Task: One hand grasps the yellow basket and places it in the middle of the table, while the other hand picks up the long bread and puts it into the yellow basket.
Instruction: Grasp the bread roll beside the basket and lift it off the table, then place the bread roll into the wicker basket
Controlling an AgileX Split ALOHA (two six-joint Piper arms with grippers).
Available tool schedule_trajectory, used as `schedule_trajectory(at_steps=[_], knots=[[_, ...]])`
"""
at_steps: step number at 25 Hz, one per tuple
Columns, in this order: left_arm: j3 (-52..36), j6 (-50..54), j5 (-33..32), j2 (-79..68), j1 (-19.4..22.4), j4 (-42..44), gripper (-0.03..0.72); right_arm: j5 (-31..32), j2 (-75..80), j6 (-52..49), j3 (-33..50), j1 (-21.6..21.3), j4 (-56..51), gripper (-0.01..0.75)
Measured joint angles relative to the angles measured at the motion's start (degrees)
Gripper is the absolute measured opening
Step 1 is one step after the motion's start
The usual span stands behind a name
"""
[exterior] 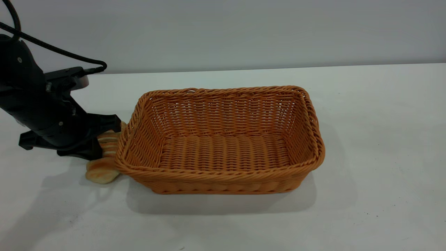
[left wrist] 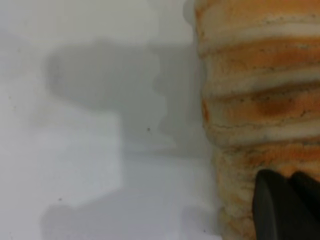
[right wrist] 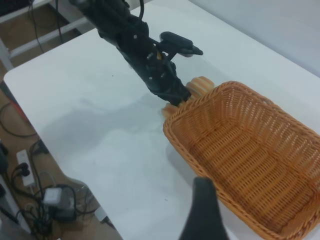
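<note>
The yellow basket [exterior: 223, 139] sits upright on the white desk [exterior: 376, 139], roughly at the middle of the exterior view, its long sides running across the picture. It is a rectangular woven wicker piece with flared sides and a braided rim, and nothing lies inside it; the ribbed weave of its floor is fully exposed.

Just outside the basket's left end lies the long bread [exterior: 104, 164], a small ridged roll with orange-brown and cream stripes. It lies on the desk beside the basket wall, so close that I cannot tell whether the 2 touch, with 1 rounded end showing toward the front and the other end peeking out behind the rim corner. The middle of the roll is covered by the left hand [exterior: 101, 137], which is down over it with its black fingers nearly together at the roll's crust. In the left wrist view the bread [left wrist: 260, 110] fills one side of the picture very close up, and 2 dark fingertips lie close together against its striped crust.

The left arm slants in from the left edge of the exterior view, a thin black cable [exterior: 52, 48] looping over it. Its shadow falls on the desk beside the bread.

The right hand [right wrist: 204, 212] is out of the exterior view; the right wrist view shows only 1 dark finger of it above the desk near the basket's [right wrist: 250, 160] long side, and I cannot tell whether it is apart or together.
</note>
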State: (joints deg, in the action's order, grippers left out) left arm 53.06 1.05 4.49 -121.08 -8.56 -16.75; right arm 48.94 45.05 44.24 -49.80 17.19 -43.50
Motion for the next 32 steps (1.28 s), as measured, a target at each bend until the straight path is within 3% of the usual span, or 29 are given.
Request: schedule_trajectory(at_steps=[14, 17, 21, 25, 32], knots=[[0.0, -1.5, -4.8, 17.4, -0.9, 0.0, 0.024, 0.0, 0.0, 0.0, 0.0, 0.0, 0.0, 0.585], [0.0, -1.5, -6.1, 19.6, -4.5, 0.0, 0.023, 0.1, 0.0, 0.0, 0.0, 0.0, 0.0, 0.585], [-0.1, -1.5, -5.9, 19.7, -12.3, 0.0, 0.023, 0.8, 0.0, -0.1, 0.0, 0.0, 0.0, 0.585], [-0.1, -1.7, -2.1, 18.2, -19.1, 0.0, 0.023, 1.4, 0.0, -0.1, 0.0, 0.0, 0.0, 0.585], [-0.1, -3.0, 5.9, 10.2, -23.6, 0.0, 0.035, 2.9, 0.0, -0.1, 0.0, 0.0, 0.1, 0.585]])
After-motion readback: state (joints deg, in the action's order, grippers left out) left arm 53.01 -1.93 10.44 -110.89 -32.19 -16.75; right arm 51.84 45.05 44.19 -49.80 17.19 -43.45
